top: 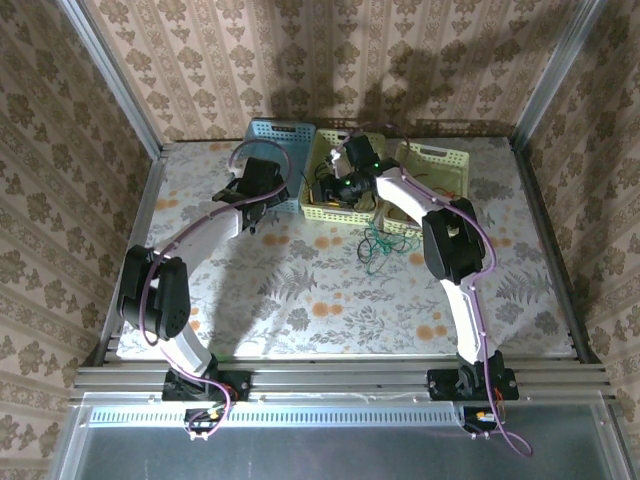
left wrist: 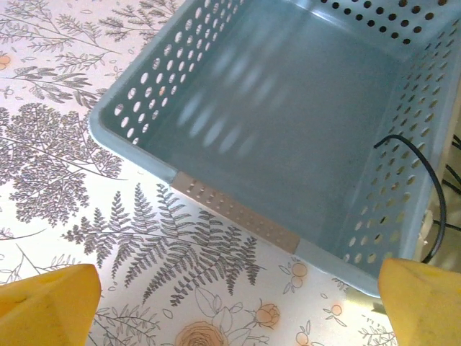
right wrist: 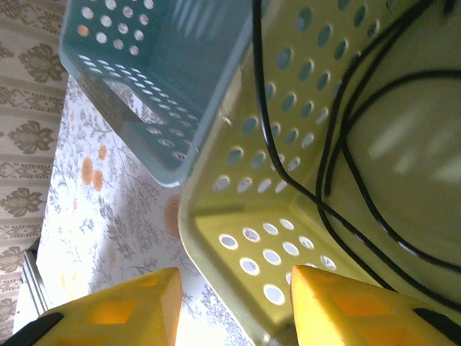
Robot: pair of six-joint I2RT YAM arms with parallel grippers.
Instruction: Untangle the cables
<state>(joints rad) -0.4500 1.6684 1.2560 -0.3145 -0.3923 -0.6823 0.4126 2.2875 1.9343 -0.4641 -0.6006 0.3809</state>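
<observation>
Black cables (top: 325,187) lie looped in the yellow-green middle basket (top: 352,213); in the right wrist view the black cables (right wrist: 338,144) run across its floor. A green cable (top: 380,245) lies loose on the table in front of that basket. My right gripper (top: 347,183) (right wrist: 234,306) is open over the basket's near left corner, one finger (right wrist: 115,310) outside the wall and the other inside, and holds nothing. My left gripper (top: 266,180) (left wrist: 238,317) hangs wide open above the tablecloth at the blue basket's (left wrist: 288,130) front edge, empty.
The blue basket (top: 280,135) is empty, with a black cable strand (left wrist: 432,202) hanging by its right wall. A second yellow basket (top: 440,165) stands at the back right. The flowered tablecloth (top: 300,290) stretches toward the arm bases.
</observation>
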